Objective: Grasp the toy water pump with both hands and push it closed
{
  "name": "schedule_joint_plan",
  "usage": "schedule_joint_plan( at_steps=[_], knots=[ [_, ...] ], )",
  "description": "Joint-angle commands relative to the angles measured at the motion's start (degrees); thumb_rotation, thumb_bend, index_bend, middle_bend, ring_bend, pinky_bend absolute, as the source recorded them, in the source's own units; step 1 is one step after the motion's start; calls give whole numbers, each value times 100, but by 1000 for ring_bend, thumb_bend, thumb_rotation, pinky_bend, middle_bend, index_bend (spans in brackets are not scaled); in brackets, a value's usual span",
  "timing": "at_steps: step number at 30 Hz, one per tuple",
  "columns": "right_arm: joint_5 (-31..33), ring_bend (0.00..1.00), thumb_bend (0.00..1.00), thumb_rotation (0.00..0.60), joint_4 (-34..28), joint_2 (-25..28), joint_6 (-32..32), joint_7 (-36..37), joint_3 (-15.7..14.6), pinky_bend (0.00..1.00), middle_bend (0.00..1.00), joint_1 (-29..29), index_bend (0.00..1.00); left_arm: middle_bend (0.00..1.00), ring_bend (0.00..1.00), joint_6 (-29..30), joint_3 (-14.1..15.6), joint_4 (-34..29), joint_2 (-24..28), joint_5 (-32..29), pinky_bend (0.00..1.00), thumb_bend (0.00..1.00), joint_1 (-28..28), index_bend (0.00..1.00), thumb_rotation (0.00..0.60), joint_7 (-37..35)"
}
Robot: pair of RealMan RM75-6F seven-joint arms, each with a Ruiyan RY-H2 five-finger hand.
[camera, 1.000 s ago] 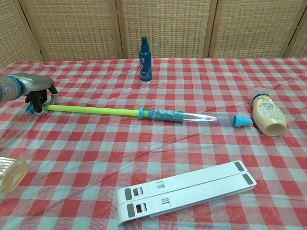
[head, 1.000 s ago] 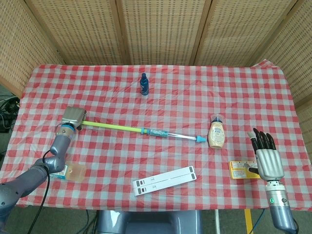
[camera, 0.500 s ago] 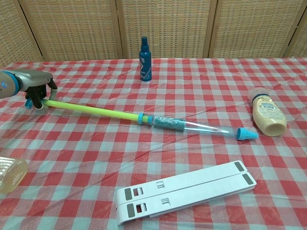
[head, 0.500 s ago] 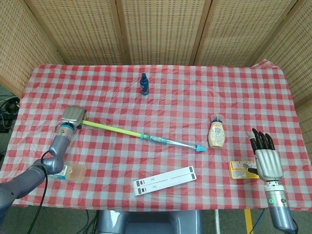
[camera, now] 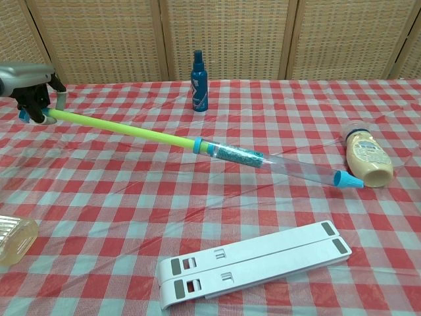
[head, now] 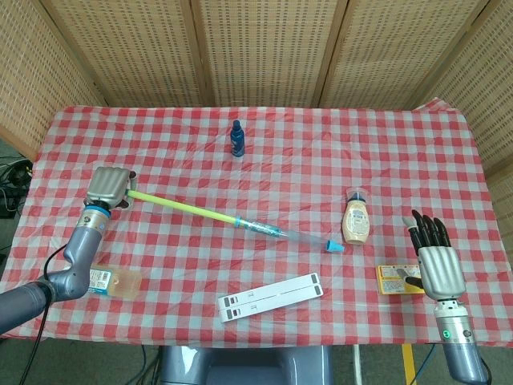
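Note:
The toy water pump (head: 232, 220) (camera: 197, 145) is a long rod: a yellow-green shaft, then a clear tube with blue filling, ending in a blue tip (head: 336, 247) (camera: 347, 180). It is drawn out to full length. My left hand (head: 108, 187) (camera: 33, 84) grips its left end and holds that end up off the cloth, so the pump slopes down to the right. My right hand (head: 434, 257) stays open, fingers straight, at the table's front right, well apart from the tip. The chest view does not show it.
A dark blue spray bottle (head: 236, 138) (camera: 199, 81) stands at the back. A cream bottle (head: 356, 220) (camera: 365, 159) lies right of the tip. A white folded stand (head: 272, 296) (camera: 253, 263) lies in front. A yellow box (head: 394, 281) and a clear container (head: 119, 281) sit near the front edge.
My left hand has lifted the pump's left end up and to the left. The pump now slants, and its blue tip has slid toward the front right.

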Motion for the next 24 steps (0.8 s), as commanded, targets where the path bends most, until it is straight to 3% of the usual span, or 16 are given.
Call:
schedule_joint_plan(
  at_steps=[1, 7, 10, 12, 14, 16, 24],
  knots=[
    [-32, 0, 181, 600, -72, 56, 13, 70, 40, 0, 0, 28, 34, 888, 740, 396, -98, -543, 274, -300, 607, 648, 90, 825, 600, 250],
    [-45, 0, 181, 600, -329, 197, 25, 62, 174, 0, 6, 117, 122, 894, 747, 740, -205, -1172, 486, -670, 612, 655, 116, 834, 600, 436],
    [29, 35, 181, 600, -589, 326, -29, -53, 276, 0, 61, 181, 151, 894, 748, 959, -260, -1491, 573, -880, 612, 655, 101, 834, 600, 581],
    [133, 121, 180, 600, -894, 465, -113, -275, 369, 10, 139, 248, 182, 894, 748, 1120, -279, -1704, 625, -991, 612, 655, 75, 835, 600, 713],
    [225, 287, 190, 600, -1164, 537, -129, -500, 483, 103, 295, 314, 237, 896, 749, 1258, -315, -1891, 676, -1072, 615, 657, 44, 837, 600, 807],
    [267, 381, 217, 600, -1293, 547, -117, -628, 553, 178, 391, 354, 257, 900, 753, 1327, -345, -1999, 704, -1111, 624, 660, 29, 841, 600, 836],
    [934, 639, 329, 600, -2222, 556, -515, -1963, 895, 344, 633, 814, 297, 902, 756, 1700, -506, -2540, 915, -1520, 632, 663, -85, 845, 600, 1103]
  ],
)
